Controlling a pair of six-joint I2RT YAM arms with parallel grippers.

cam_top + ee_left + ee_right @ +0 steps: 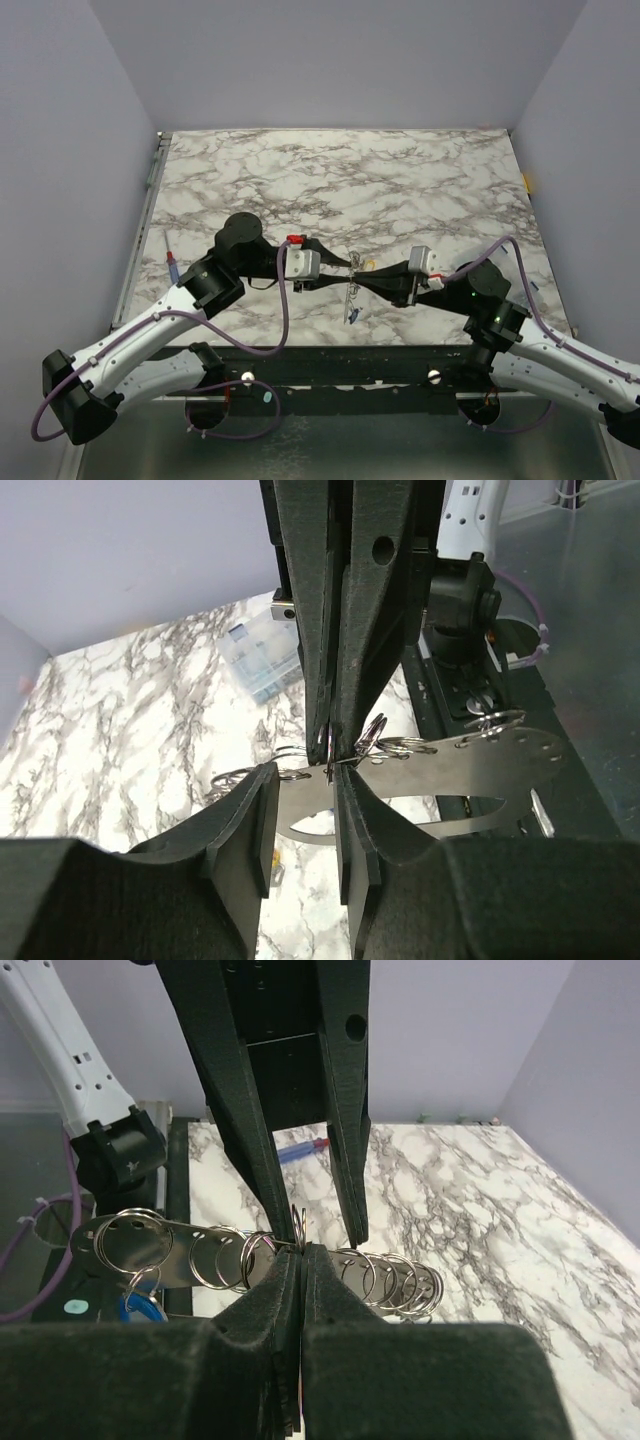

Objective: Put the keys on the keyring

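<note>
The right gripper (300, 1258) is closed, it seems on one silver split ring (298, 1222) of the flat perforated steel strip (190, 1250). The left gripper (305, 780) stands narrowly apart around that ring. The right pinch should hold firm while the left spreads the coil. The strip lies level above the marble counter (400, 190), with its long axis far-to-near, crosswise to both grippers. The blue-tagged key (140, 1310) hangs at its near end.
</note>
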